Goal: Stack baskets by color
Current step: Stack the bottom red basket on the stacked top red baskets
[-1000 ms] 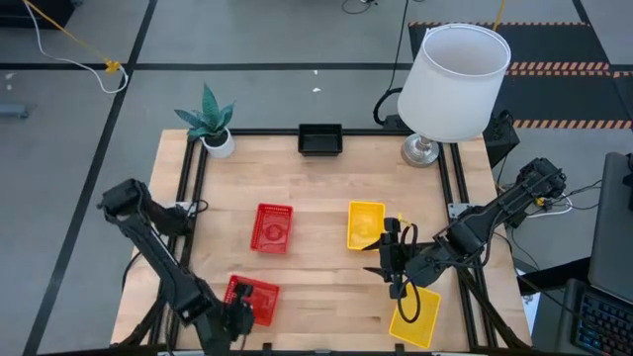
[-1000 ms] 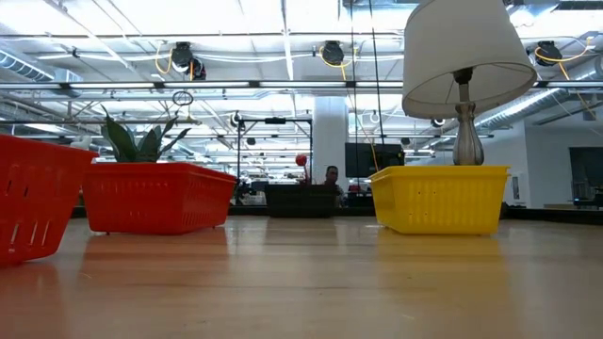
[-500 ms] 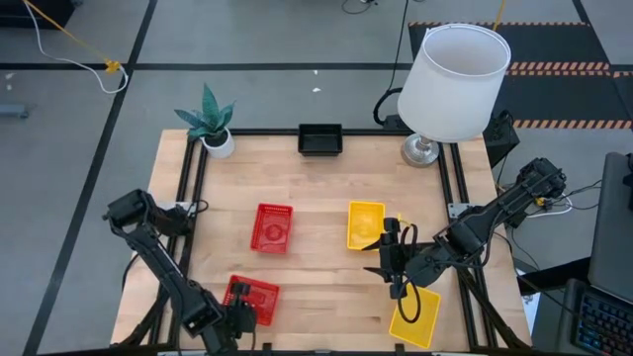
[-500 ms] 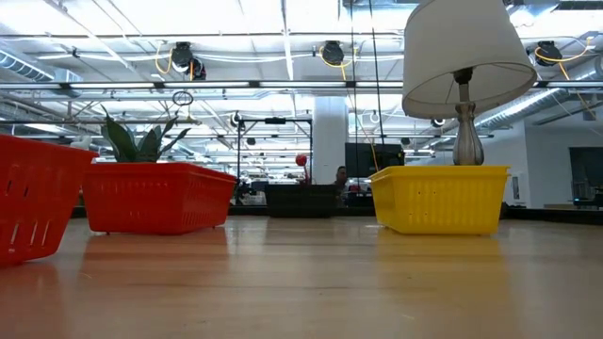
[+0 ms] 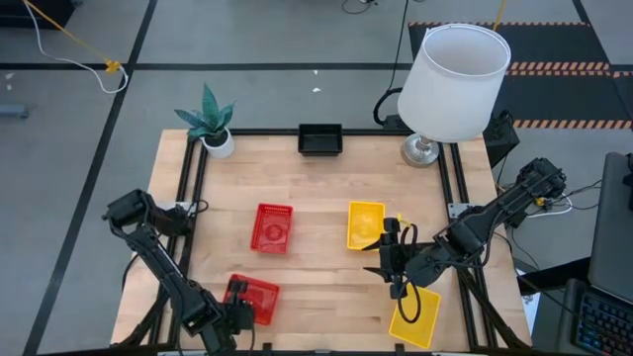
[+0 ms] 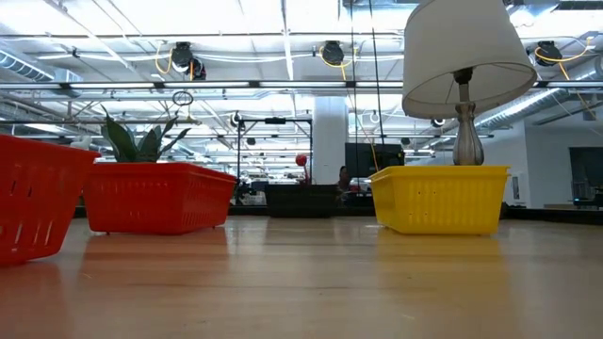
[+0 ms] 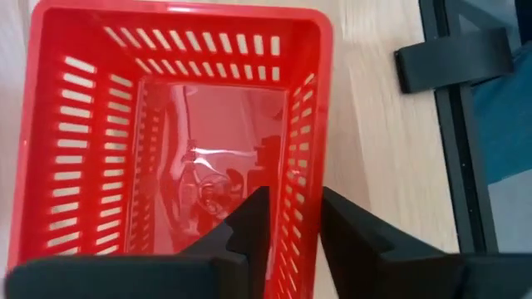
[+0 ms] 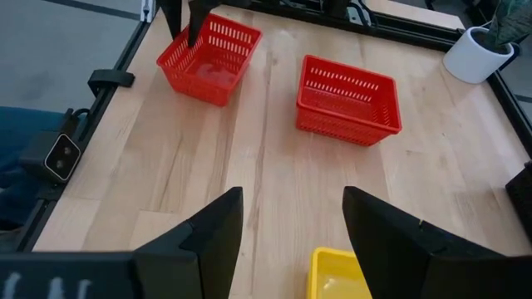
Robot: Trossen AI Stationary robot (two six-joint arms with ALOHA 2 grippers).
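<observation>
Pale wooden tabletop with a black frame; beyond it I see grey floor taped in black lines, and in the low view a bright hall with ceiling lights and a person far off at a desk.

Along the far edge: a small green plant in a white pot at the far left corner, a black mesh plastic basket at mid-edge, a white-shaded lamp on a metal base at the far right corner.

Mid-table, a red perforated plastic basket and a yellow perforated plastic basket sit well apart, with bare wood between them and the far edge.

Near the front left corner lies a second red basket. My left gripper straddles its side wall, one finger inside, one outside, narrowly parted; I cannot tell whether it clamps the wall.

A second yellow basket sits by the front right corner. My right gripper hangs between the two yellow baskets, fingers spread and holding nothing. The front middle strip is bare wood.
</observation>
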